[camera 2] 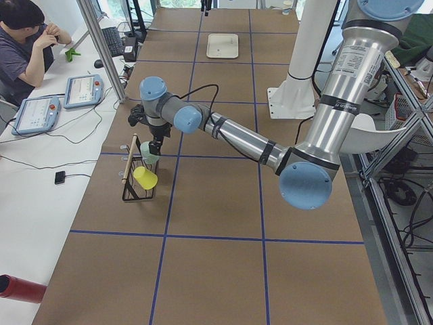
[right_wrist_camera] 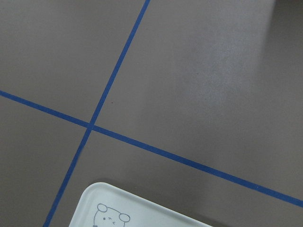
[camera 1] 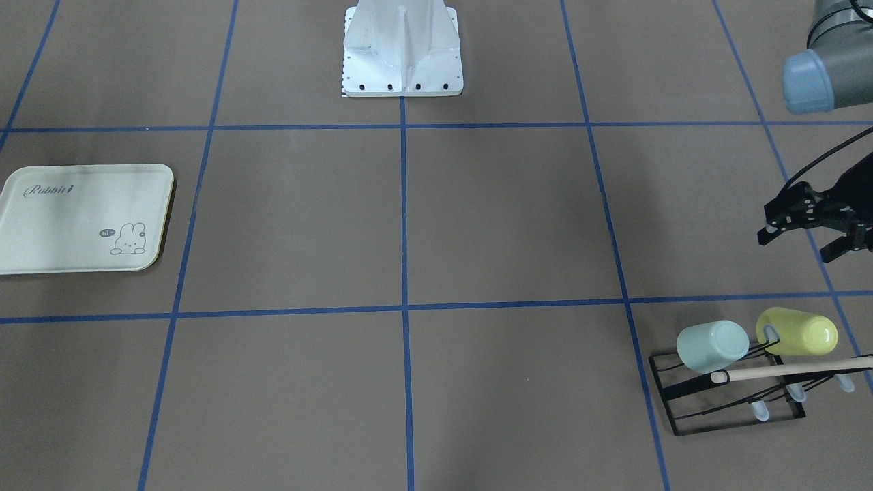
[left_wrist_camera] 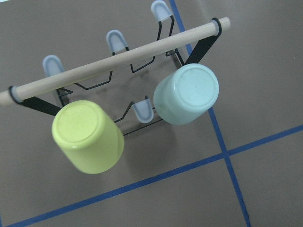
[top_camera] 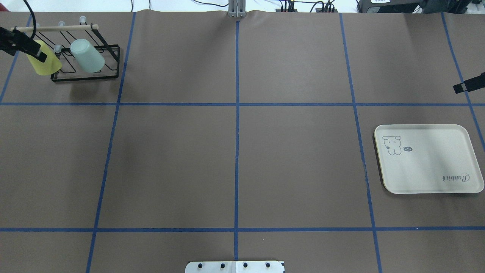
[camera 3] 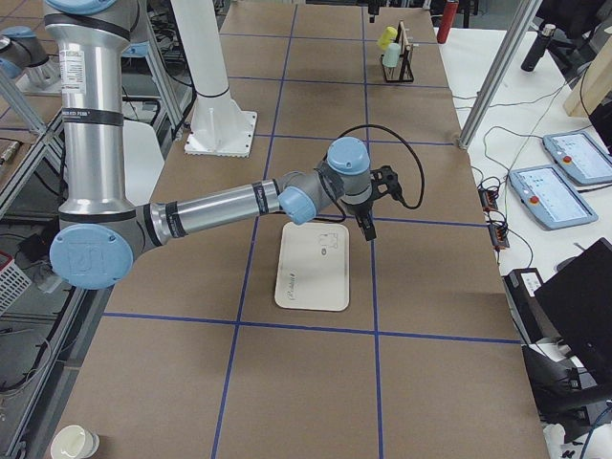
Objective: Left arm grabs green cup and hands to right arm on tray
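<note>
1. Found the left gripper (top_camera: 37, 51) at the overhead view's upper left edge, jaws spread, empty.
2. Saw the green cup (top_camera: 87, 56) just right of it, bottom-up on the black wire rack (top_camera: 85, 78), beside the yellow-green cup (top_camera: 45, 64).
3. Noted the tray (top_camera: 428, 178) at middle right.
4. Could not tell the state of the right gripper (top_camera: 469, 84), a sliver at the right edge.

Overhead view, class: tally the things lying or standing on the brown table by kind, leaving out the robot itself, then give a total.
Cups: 2 (green cup, yellow-green cup)
Racks: 1 (black wire rack, holding both cups)
Trays: 1 (tray, nothing on it)
Total: 4
</note>
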`<state>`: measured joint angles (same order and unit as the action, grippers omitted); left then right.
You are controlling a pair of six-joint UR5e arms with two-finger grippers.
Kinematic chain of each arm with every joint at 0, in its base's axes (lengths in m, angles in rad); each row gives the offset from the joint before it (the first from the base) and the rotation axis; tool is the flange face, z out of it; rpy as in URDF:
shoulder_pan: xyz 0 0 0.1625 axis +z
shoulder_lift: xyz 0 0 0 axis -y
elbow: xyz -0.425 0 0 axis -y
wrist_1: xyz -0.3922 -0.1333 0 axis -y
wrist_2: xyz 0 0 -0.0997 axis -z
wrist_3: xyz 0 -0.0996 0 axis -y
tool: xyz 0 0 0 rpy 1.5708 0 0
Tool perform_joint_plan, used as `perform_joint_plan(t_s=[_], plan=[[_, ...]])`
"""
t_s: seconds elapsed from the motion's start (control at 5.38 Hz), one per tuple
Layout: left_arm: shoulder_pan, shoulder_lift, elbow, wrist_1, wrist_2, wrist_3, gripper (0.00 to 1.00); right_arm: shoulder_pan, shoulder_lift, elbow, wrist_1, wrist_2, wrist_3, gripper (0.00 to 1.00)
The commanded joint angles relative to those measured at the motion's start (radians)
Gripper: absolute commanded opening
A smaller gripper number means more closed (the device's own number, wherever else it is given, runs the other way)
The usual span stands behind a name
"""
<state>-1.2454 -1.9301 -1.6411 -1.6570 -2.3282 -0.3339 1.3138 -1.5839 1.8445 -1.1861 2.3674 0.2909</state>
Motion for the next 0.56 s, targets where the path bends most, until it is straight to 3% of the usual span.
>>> perform_joint_plan(t_s=[0.0,0.37], plan=[[0.029,-0.131,0.158,-0.001,0.053,-0.086,1.0,-0.005,-0.001,0.002,0.002,0.009,0.001,1.0],[0.098,-0.197,0.249,-0.056,0.166,-0.231,1.0,-0.005,-0.002,-0.001,0.002,0.006,0.001,1.0]])
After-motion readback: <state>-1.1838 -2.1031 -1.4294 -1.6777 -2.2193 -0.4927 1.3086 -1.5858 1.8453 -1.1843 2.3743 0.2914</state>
